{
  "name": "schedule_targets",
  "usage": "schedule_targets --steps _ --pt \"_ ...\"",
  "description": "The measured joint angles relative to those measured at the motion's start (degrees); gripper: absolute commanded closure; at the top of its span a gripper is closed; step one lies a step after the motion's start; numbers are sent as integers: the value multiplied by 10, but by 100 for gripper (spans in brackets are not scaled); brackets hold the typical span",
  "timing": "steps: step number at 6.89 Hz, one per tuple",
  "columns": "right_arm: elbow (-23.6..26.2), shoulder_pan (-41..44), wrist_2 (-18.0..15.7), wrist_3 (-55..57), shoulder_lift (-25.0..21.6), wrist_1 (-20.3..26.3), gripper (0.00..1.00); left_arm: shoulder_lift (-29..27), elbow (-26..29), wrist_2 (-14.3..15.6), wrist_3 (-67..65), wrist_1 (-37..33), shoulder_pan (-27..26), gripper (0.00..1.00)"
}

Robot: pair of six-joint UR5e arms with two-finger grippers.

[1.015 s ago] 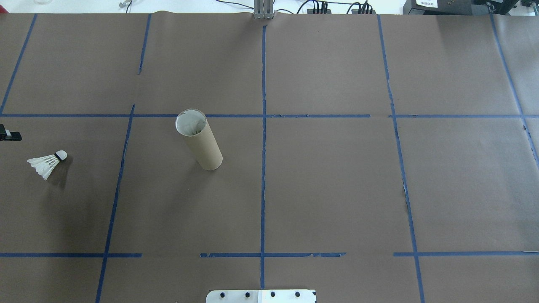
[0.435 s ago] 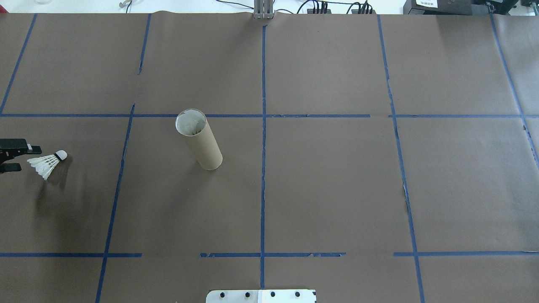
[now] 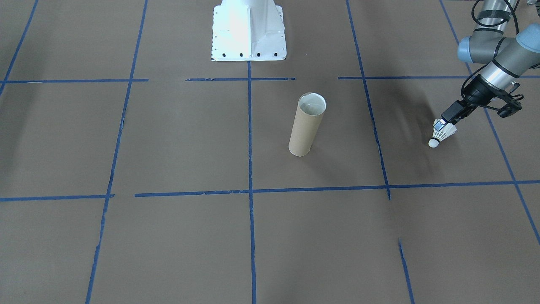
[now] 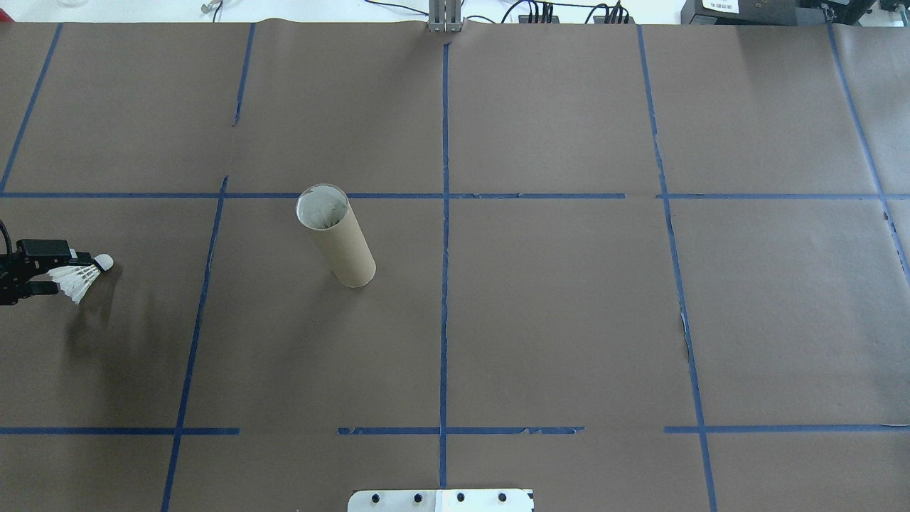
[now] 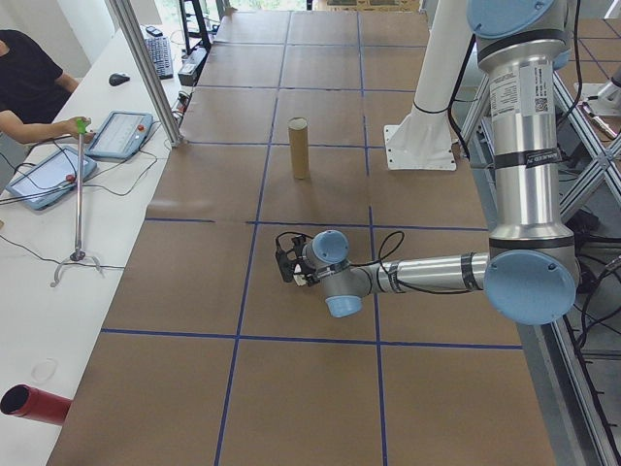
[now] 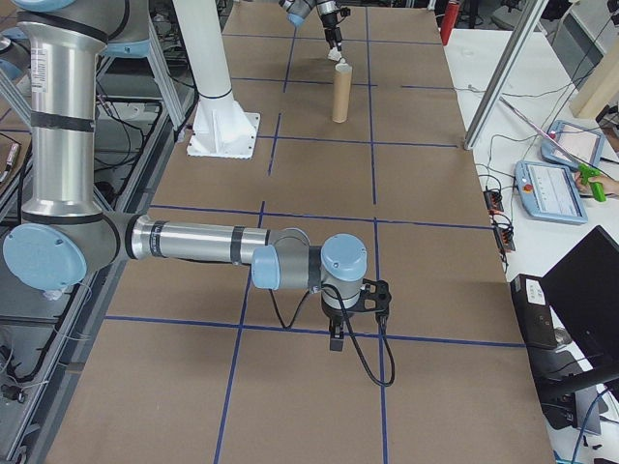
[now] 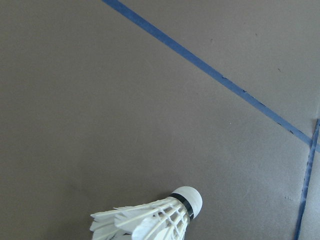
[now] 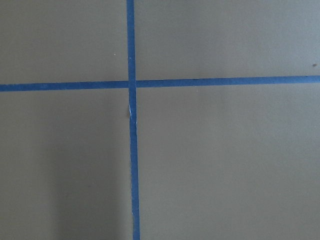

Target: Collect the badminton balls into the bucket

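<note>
Since the earlier overhead frames the left gripper [image 4: 62, 270] has been brought in from the table edge until its fingers straddle the feather skirt of the shuttlecock [image 4: 84, 274]; the jaws are seen apart, one on each side of the feathers (whether they touch cannot be told). The shuttlecock lies on its side on the brown paper, well apart from the upright cardboard tube [image 4: 335, 236]. The right gripper [image 6: 335, 340] hangs above a blue tape cross [image 8: 131, 83], its jaw state undeterminable
</note>
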Motion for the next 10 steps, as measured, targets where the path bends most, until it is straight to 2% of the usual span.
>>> schedule_targets --steps 2,3,4,7,8,10 --pt "0 0 0 0 0 0 0 -4 2 0 -2 -1 4 72" --pt "0 0 0 0 0 0 0 -4 5 0 -2 -5 4 95" --pt "0 0 0 0 0 0 0 -6 13 0 -2 -14 5 100" --pt "0 0 0 0 0 0 0 -13 26 -7 1 -29 4 100" --pt "0 0 0 0 0 0 0 -13 20 -35 0 -36 3 100" --pt "0 0 0 0 0 0 0 -12 -18 -143 -3 -28 -25 100"
